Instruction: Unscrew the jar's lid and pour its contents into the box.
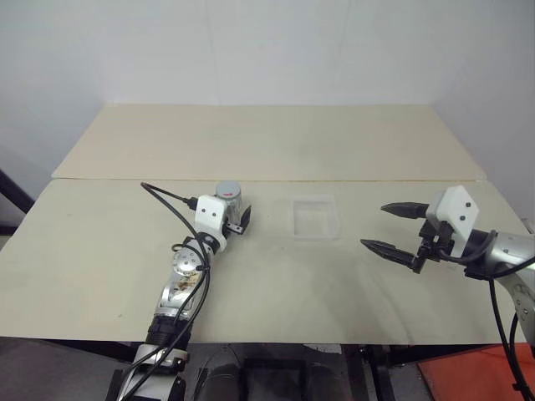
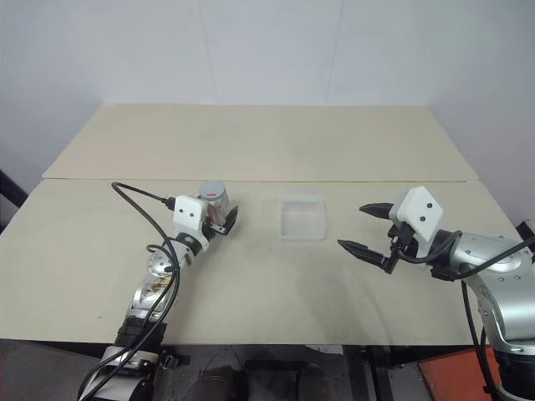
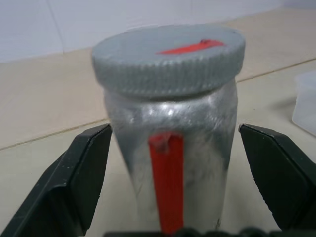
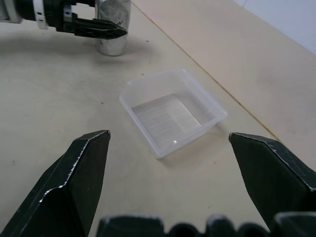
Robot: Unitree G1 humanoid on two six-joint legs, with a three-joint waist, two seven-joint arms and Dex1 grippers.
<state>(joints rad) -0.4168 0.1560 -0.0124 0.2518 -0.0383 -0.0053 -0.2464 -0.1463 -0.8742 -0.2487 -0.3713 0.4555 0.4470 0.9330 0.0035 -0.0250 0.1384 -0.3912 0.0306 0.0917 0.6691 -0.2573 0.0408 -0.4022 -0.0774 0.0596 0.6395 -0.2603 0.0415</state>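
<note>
Two open hands; jar (image 3: 170, 148) stands between my left gripper (image 1: 236, 219) fingers, ungripped.
Risk: closing off-centre tips it; right gripper (image 2: 365, 227) spread, idle near box (image 4: 173, 111).

The jar (image 3: 170, 163) is cut off at its base, its contents hidden under the lid (image 3: 170, 59).

Jar (image 3: 173, 148): silvery-grey cylinder, upright on the table, red stripe running down its side. Lid (image 3: 168, 59) on top, grey, ribbed edge, red mark across its top; appears fully seated, though the threads are hidden. Box (image 1: 316, 216): clear shallow square tray, rounded corners, flat on the table, well apart from the jar. Looks empty.
</note>
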